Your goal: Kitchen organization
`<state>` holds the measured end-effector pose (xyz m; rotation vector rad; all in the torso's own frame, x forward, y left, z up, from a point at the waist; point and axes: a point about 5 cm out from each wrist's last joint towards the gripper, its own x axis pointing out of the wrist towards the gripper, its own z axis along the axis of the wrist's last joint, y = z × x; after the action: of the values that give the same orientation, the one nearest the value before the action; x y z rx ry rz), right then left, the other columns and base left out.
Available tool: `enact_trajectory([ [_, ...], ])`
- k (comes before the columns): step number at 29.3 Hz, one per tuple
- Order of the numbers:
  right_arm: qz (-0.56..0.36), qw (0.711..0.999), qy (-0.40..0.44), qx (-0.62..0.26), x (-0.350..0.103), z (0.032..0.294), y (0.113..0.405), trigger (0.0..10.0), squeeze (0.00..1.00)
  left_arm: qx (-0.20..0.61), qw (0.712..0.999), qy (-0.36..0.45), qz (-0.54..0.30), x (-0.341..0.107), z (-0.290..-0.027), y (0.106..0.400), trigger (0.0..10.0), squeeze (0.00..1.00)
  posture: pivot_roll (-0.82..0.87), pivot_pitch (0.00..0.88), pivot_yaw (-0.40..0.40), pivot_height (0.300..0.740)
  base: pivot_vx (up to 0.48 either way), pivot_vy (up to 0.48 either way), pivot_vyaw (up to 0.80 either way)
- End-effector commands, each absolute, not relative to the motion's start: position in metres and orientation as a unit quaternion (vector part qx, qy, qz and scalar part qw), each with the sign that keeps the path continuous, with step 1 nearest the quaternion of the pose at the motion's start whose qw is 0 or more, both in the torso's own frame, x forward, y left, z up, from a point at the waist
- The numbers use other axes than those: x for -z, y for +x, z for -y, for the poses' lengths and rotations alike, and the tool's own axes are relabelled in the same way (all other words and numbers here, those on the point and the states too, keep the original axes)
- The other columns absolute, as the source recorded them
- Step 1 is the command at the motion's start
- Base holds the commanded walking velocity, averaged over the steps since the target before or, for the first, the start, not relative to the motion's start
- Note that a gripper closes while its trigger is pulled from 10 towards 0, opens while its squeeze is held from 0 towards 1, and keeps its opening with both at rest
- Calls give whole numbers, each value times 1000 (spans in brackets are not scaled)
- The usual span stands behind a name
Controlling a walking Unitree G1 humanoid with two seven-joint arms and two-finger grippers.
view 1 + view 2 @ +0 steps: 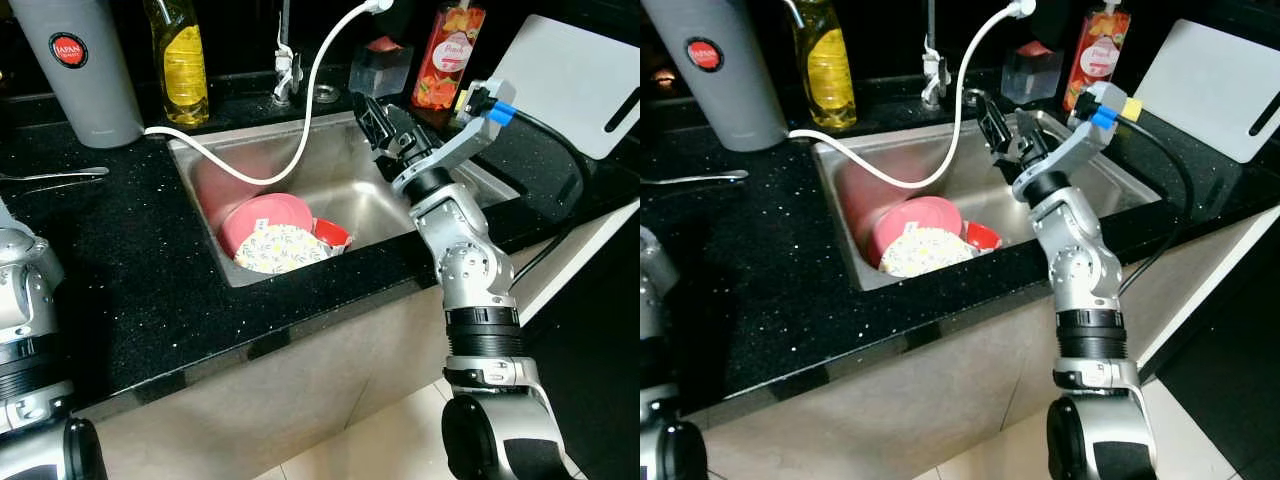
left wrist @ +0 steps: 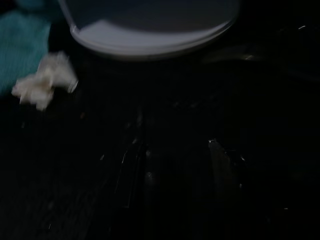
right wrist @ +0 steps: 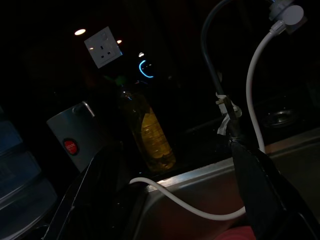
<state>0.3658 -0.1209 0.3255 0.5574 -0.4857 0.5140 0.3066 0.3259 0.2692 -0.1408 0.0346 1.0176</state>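
Dishes (image 1: 278, 236) wait stacked low in the sink (image 1: 200, 165), so my right pincer (image 1: 378, 125) hangs above it, fingers parted and empty, ready to reach down.

Steel sink (image 1: 470, 178) sunk into black speckled surface (image 1: 130, 280). Inside, at its front left: pink bowl (image 1: 262, 216) tilted against the wall, floral patterned plate (image 1: 282, 250) leaning on its front, small red bowl (image 1: 332, 233) touching the plate's right side. White hose (image 1: 300, 135) droops from the tap end down into the sink and out over the left rim.
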Motion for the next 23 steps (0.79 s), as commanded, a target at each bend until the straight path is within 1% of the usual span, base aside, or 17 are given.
enact_trajectory([
  [1, 235, 899, 272, -250, -325, 122, 364, 10000, 0, -496, 863, -84, -40, -260, -327, 306, 10000, 0, -75, 140, -30, 740, 0, 0, 0],
  [5, 235, 898, 273, -253, -326, 121, 363, 10000, 0, -500, 854, -133, -56, -250, -328, 306, 10000, 0, -77, 139, -30, 740, 0, 0, 0],
  [14, 235, 898, 274, -253, -327, 121, 362, 10000, 0, -523, 835, -160, -61, -247, -334, 302, 10000, 0, -77, 143, -33, 740, 0, 0, 0],
  [17, 235, 897, 274, -253, -327, 121, 362, 10000, 0, -526, 832, -162, -62, -247, -335, 301, 10000, 0, -77, 143, -33, 740, 0, 0, 0],
  [18, 235, 897, 275, -254, -328, 121, 362, 10000, 0, -527, 828, -179, -69, -242, -335, 300, 10000, 0, -77, 145, -33, 740, 0, 0, 0],
  [20, 235, 897, 275, -254, -328, 121, 362, 10000, 0, -527, 825, -187, -76, -239, -336, 300, 10000, 0, -77, 145, -33, 740, 0, 0, 0],
  [21, 235, 897, 275, -254, -328, 121, 362, 10000, 0, -526, 824, -193, -80, -237, -336, 300, 4275, 0, -77, 145, -33, 740, 0, 0, 0],
  [23, 236, 897, 275, -253, -328, 121, 362, 10000, 0, -521, 825, -203, -85, -235, -335, 301, 4275, 0, -79, 145, -33, 740, 0, 0, 0],
])
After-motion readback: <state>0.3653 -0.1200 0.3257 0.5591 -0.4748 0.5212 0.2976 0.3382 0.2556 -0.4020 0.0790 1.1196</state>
